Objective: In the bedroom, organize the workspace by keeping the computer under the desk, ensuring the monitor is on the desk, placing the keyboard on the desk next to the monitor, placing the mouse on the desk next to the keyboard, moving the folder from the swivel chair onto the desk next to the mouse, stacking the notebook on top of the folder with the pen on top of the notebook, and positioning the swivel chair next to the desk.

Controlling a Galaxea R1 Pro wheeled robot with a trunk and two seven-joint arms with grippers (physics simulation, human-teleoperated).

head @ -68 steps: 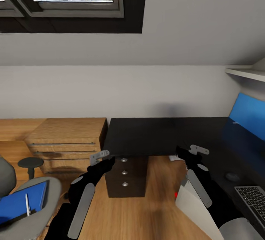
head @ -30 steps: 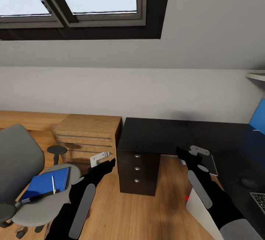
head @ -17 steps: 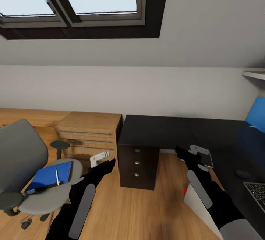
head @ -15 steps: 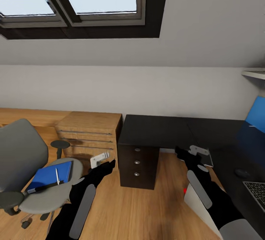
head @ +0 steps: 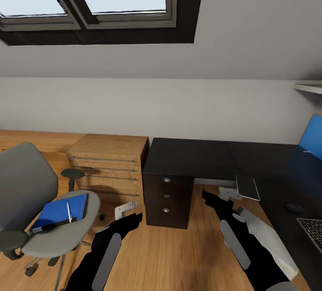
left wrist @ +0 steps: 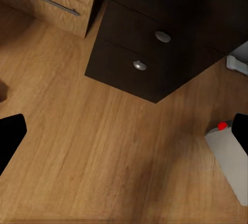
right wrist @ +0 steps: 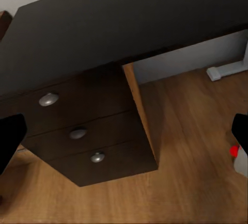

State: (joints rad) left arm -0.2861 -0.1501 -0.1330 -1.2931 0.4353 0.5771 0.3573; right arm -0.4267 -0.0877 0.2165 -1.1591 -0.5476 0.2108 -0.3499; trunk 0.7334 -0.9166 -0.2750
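- Bedroom, mid-approach: my left pincer point(head: 124, 211) and right pincer point(head: 229, 194) hang empty over the wood floor, fingers spread wide apart in both wrist views.
- Off to the outer side of my left pincer, and a little nearer me, the swivel chair point(head: 27, 183) carries a blue folder or notebook point(head: 60, 211) on its seat, the white pen point(head: 69, 212) lying on top; I cannot separate folder from notebook.
- Ahead of both pincers stands the table point(head: 201, 159) with its three-drawer unit point(head: 167, 195); the keyboard point(head: 313, 230) lies beyond my right pincer's outer side.
- The grey computer point(left wrist: 230, 159) sits on the floor just below my right arm.
- Likely next: lower both pincers toward the computer on the floor, to put it under the desk.
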